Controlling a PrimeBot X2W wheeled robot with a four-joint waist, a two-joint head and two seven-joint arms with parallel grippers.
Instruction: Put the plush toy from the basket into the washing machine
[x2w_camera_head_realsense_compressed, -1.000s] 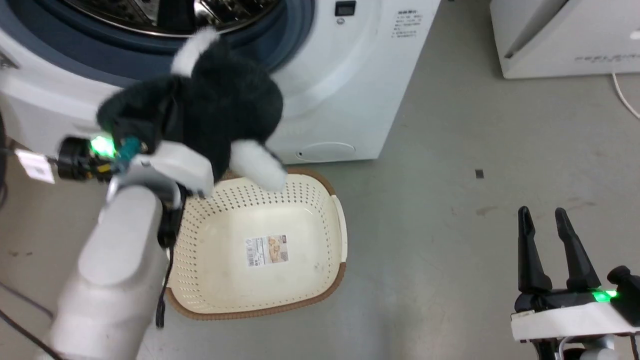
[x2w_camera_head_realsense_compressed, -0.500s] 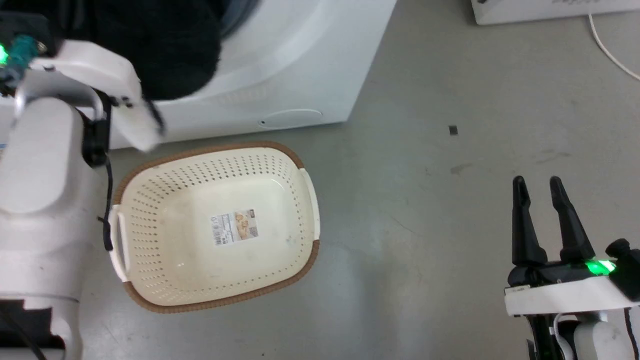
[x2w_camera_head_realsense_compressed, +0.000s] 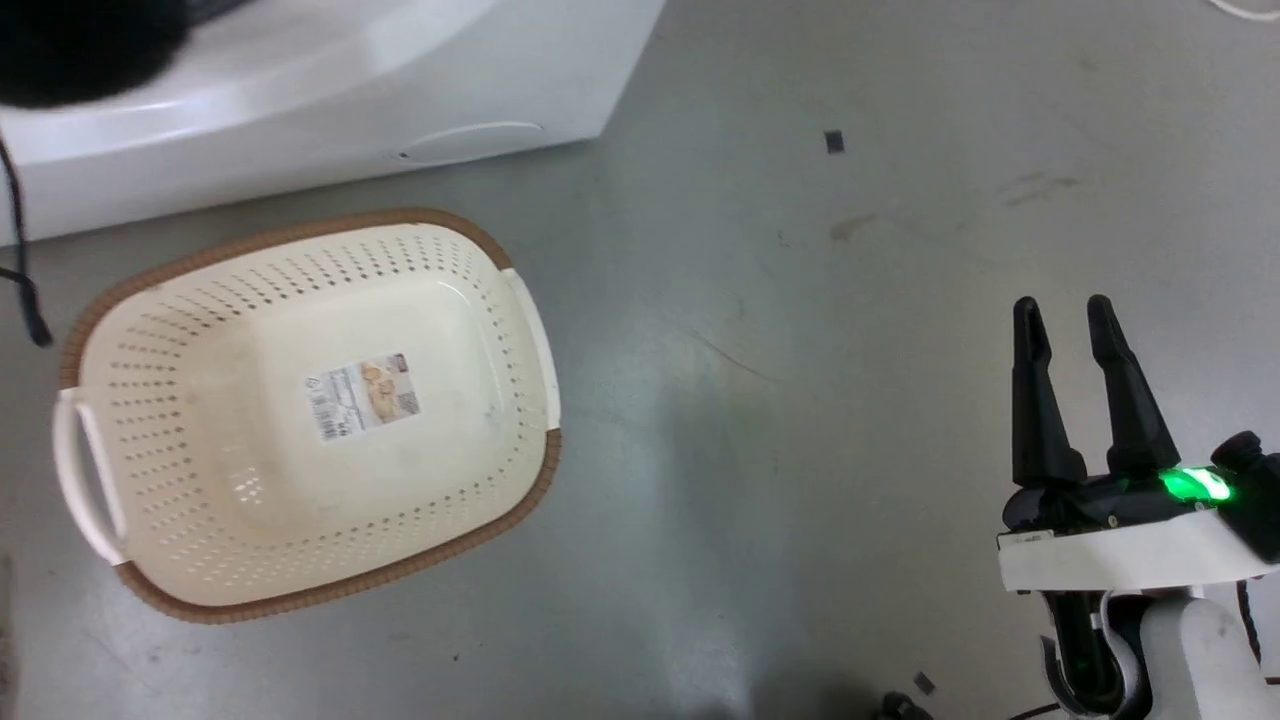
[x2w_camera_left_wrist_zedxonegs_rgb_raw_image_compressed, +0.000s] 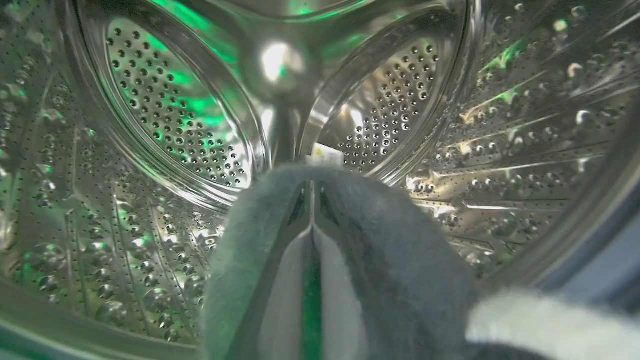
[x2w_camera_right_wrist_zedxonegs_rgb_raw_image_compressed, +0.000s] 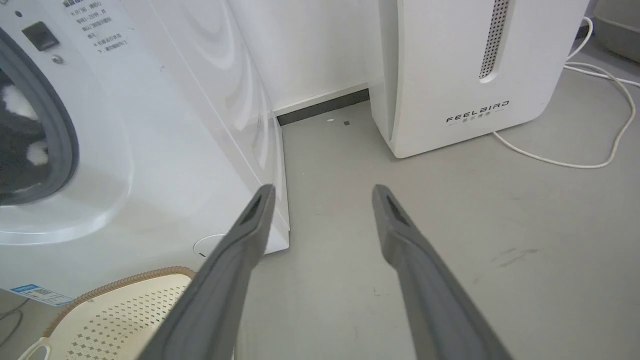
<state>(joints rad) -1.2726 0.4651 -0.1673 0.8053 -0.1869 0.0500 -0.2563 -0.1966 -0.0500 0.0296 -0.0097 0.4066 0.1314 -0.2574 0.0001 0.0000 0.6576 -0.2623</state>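
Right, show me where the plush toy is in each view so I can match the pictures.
Head view: the plush toy, top left corner, over the washing machine front.
Left wrist view: bottom centre, fur wrapping the left gripper, steel drum behind.
Right wrist view: left edge, inside the door ring.
Shared landmark: the washing machine.

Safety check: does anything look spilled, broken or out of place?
Nothing stands out. The basket sits upright and empty before the washing machine, the plush toy is inside its drum, and the floor shows just a small dark scrap and faint scuffs.
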